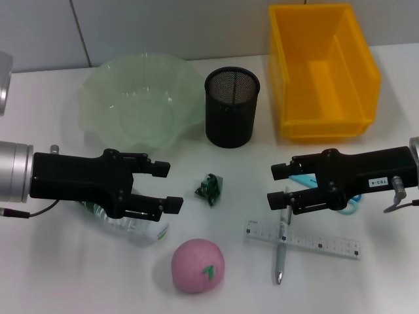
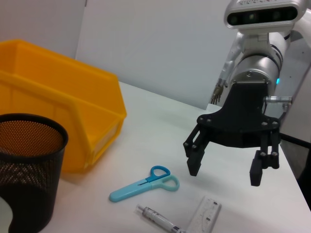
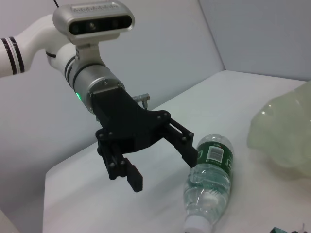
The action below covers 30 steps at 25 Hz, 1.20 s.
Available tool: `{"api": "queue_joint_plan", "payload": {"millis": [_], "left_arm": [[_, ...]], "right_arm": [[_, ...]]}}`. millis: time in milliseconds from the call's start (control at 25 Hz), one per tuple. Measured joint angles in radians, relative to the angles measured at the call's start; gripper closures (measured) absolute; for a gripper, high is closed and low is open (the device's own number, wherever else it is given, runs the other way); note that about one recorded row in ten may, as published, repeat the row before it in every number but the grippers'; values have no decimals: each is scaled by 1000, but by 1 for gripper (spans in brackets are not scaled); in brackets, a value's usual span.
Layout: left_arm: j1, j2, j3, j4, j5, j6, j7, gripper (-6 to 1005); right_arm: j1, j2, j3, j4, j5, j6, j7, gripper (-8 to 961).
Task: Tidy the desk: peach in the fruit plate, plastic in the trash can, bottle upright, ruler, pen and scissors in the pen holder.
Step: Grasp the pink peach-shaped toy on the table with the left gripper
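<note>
Both arms are hovering low over the counter [image 1: 78, 288] with nothing yet put away. The left gripper [image 1: 167, 186] is hanging with its fingers spread wide and holding nothing, directly above the bottle [image 1: 131, 226], which is lying on its side. The right gripper [image 1: 278, 185] is likewise standing wide open and empty, above the scissors [image 1: 350, 204] and just beside the pen [image 1: 281, 245], which is lying across the ruler [image 1: 304, 240].

The peach [image 1: 198, 265] is resting on the counter near its front edge, apart from the fruit plate [image 1: 141, 98]. The crumpled green plastic [image 1: 209, 188] is lying between the two grippers. The pen holder [image 1: 232, 106] and the yellow trash can [image 1: 321, 69] are both standing empty at the back.

Judged from these positions, the step in hand is the first approach: the left arm is lining up on the bottle, the right on the scissors or pen. The next move probably calls for each gripper to descend and close around its object. The bottle then needs turning upright, and the stationery needs lifting toward the pen holder.
</note>
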Motion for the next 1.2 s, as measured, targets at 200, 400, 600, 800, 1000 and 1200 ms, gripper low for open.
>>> {"api": "queue_joint_plan", "payload": {"millis": [200,400,600,800,1000,1200], "left_arm": [[-6,1,2,2,1,3,2,198],[-6,2,2,2,2,2,6,200],[-8,3,4,2,3,3,5,201],[-8,5,10,1,3,4,0,203],[-11,6,18,2,3,13,-3,204],[-24,7,23,36,14,67,-11,206]], "right_arm": [[-1,-2,7,1,-3,3,2,201],[-1,0,1,1,-4,17,3,200],[4,5,1,1,-4,26,3,200],[6,13,1,1,-4,37,-3,201],[6,17,1,1,-3,49,-6,201],[11,17,1,1,-3,53,4,200]]}}
